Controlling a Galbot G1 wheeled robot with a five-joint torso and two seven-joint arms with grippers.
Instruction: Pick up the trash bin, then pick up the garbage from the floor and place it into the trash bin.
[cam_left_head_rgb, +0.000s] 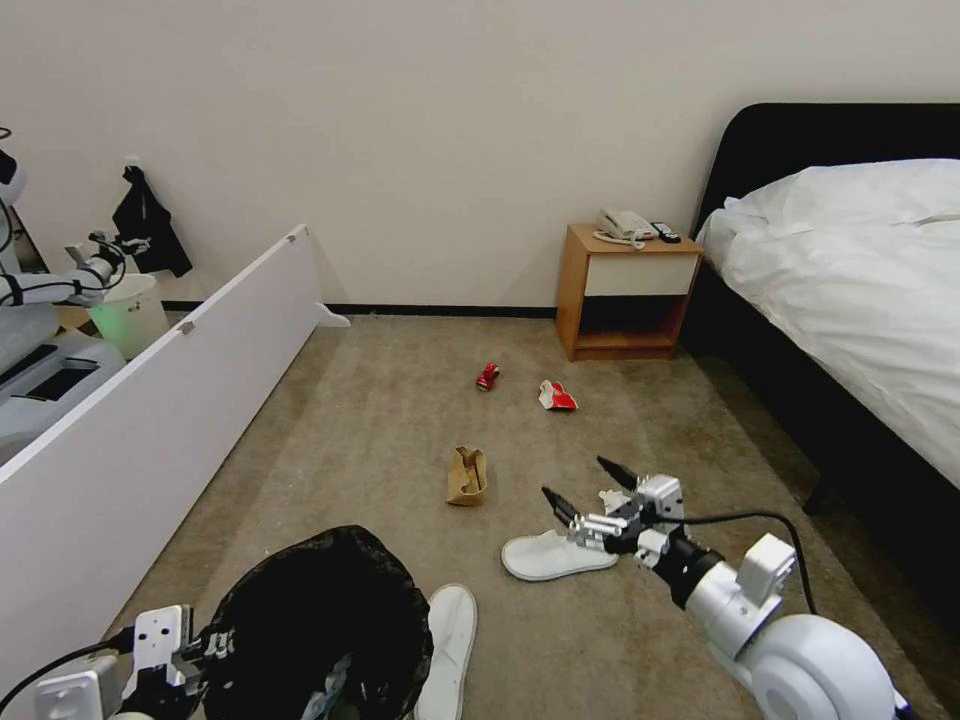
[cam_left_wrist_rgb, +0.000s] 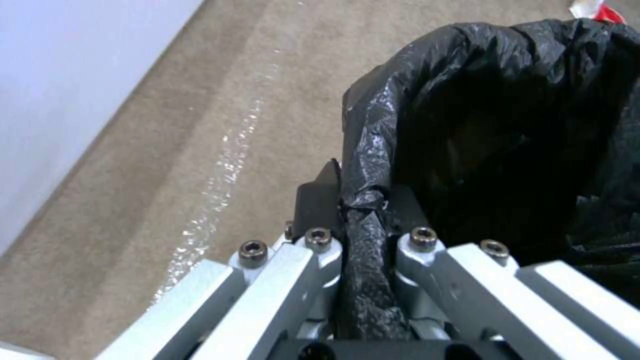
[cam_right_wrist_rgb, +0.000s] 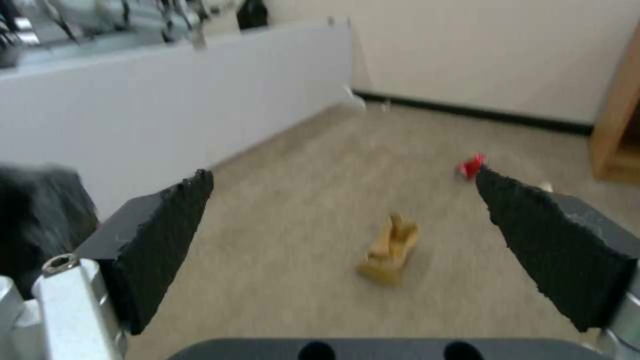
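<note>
**Inspector:** Black crinkled film first. What have you got on the trash bin (cam_left_head_rgb: 320, 620)?

**Operator:** I see a round bin lined with a glossy, creased black bag folded over the rim, low in the head view at my left. My left end effector (cam_left_wrist_rgb: 363, 210) is clamped on that rim; in the left wrist view the bunched bag runs between the two dark pads, pinched tight.

**Inspector:** Right side?

**Operator:** My right end effector (cam_left_head_rgb: 590, 485) hangs above the floor (cam_left_head_rgb: 380, 430) with its jaws spread wide. The pads (cam_right_wrist_rgb: 160, 220) are black, rough-grained wedges on bare metal links. Nothing sits between them.

**Inspector:** Garbage relative to it?

**Operator:** One flat white slipper (cam_left_head_rgb: 555, 555) lies just below and beside the right end effector, apart from it. A second slipper (cam_left_head_rgb: 448, 640) lies against the bin's right side; I cannot tell whether they touch. The crumpled brown paper bag (cam_left_head_rgb: 467, 475) sits ahead and left of the right end effector, near it; in the right wrist view it falls between the open pads, farther off. The crushed red can (cam_left_head_rgb: 487, 376) and the red-and-white wrapper (cam_left_head_rgb: 556, 396) lie farther still, towards the wooden nightstand (cam_left_head_rgb: 625, 295).

**Inspector:** Surface?

**Operator:** Short-pile beige-brown carpet, flat, with faint darker patches.
</note>
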